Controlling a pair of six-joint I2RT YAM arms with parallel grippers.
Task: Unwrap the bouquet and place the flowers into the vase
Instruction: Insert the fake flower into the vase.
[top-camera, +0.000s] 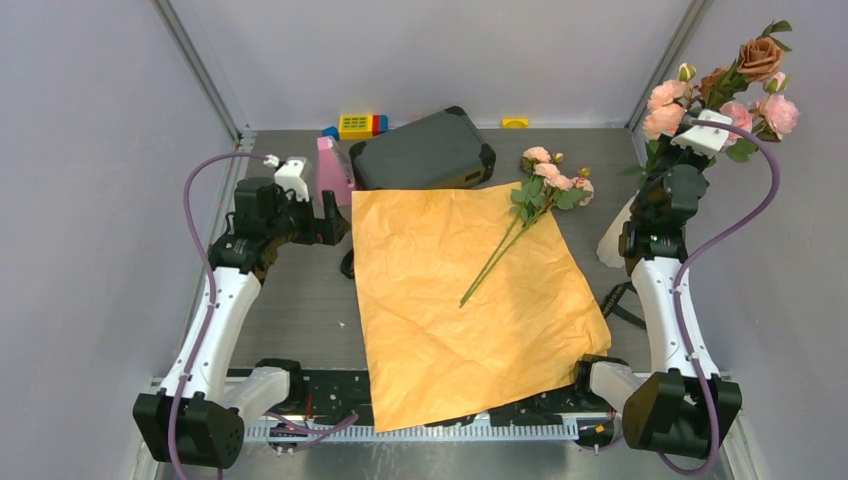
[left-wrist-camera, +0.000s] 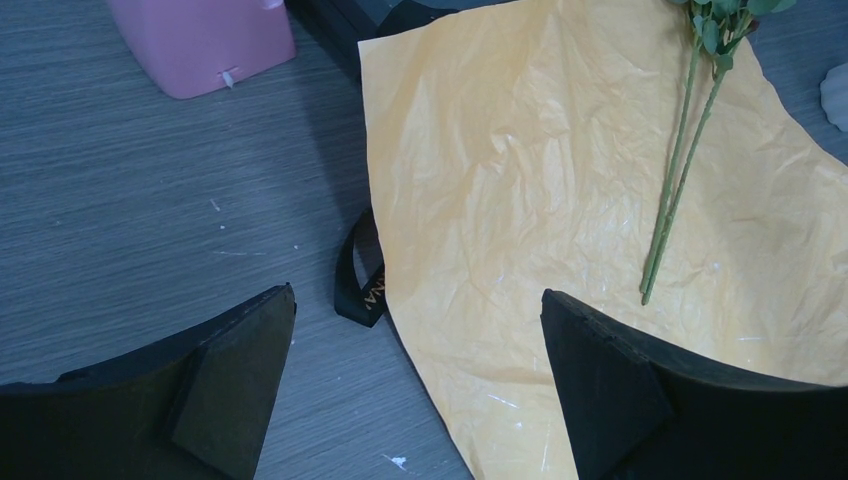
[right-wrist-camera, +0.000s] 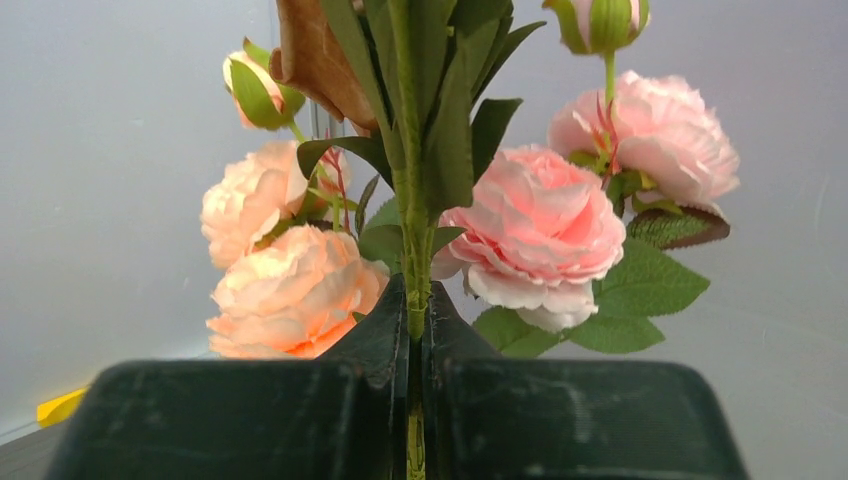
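- Ribbon (left-wrist-camera: 362, 285): black with gold print, too small to read; lies at the 9 o'clock edge of the orange paper (top-camera: 470, 300).
- Orange paper: crinkled, spread flat.
- Loose sprig (top-camera: 535, 190): pink roses on thin green stems, lying on the paper toward 1 o'clock.
- Right gripper (right-wrist-camera: 415, 300): clamped on the stem of the brown roses (top-camera: 720, 90), which are raised at 2 o'clock.
- Left gripper (left-wrist-camera: 418, 300): jaws wide, holding nothing.
- Vase (top-camera: 612, 240): white, at 3 o'clock of the paper, partly hidden.

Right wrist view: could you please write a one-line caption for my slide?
Right gripper shut on the green stem of the brown roses, with pink and peach roses fanning out behind its fingers.
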